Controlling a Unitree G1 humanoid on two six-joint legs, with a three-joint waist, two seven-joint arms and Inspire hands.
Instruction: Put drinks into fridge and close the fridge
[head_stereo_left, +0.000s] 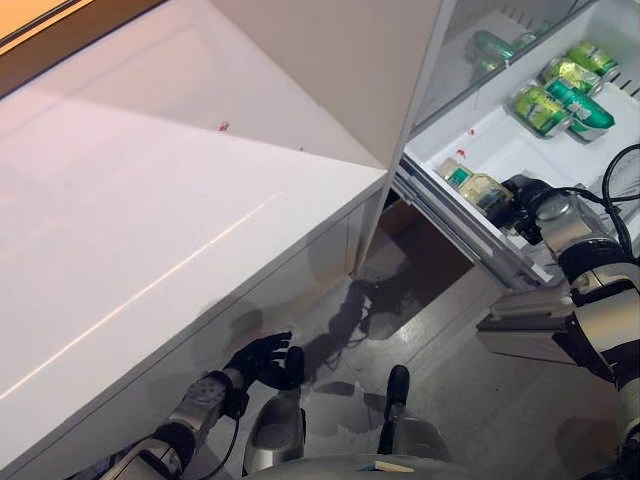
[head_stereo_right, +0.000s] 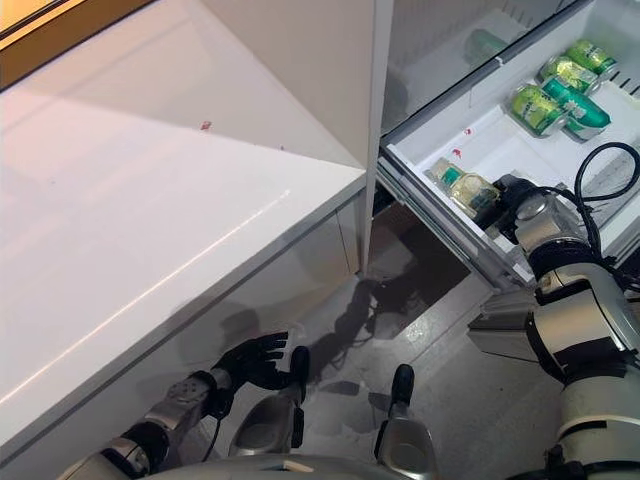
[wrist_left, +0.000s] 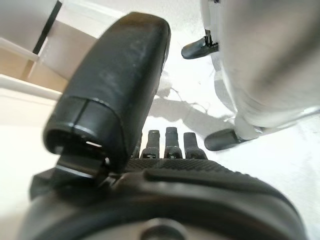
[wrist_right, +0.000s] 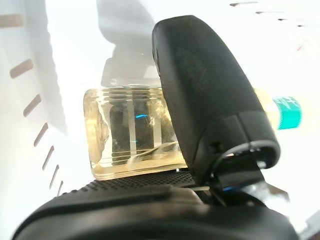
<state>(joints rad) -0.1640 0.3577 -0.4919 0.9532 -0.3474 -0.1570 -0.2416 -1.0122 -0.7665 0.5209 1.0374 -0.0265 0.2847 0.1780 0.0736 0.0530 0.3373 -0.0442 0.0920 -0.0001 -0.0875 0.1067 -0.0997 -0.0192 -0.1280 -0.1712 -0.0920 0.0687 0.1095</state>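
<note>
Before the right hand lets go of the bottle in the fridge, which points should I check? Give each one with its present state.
1. Right hand gripping the bottle: not ok, the hand is already opening.
2. Bottle inside the fridge drawer: ok.
3. Bottle resting on the drawer floor: cannot tell.
4. Free space beside the bottle: ok, the green cans lie farther back.
5. Left hand out of the way: ok, low by the counter, holding nothing.
6. Fridge closed: not ok, open.
</note>
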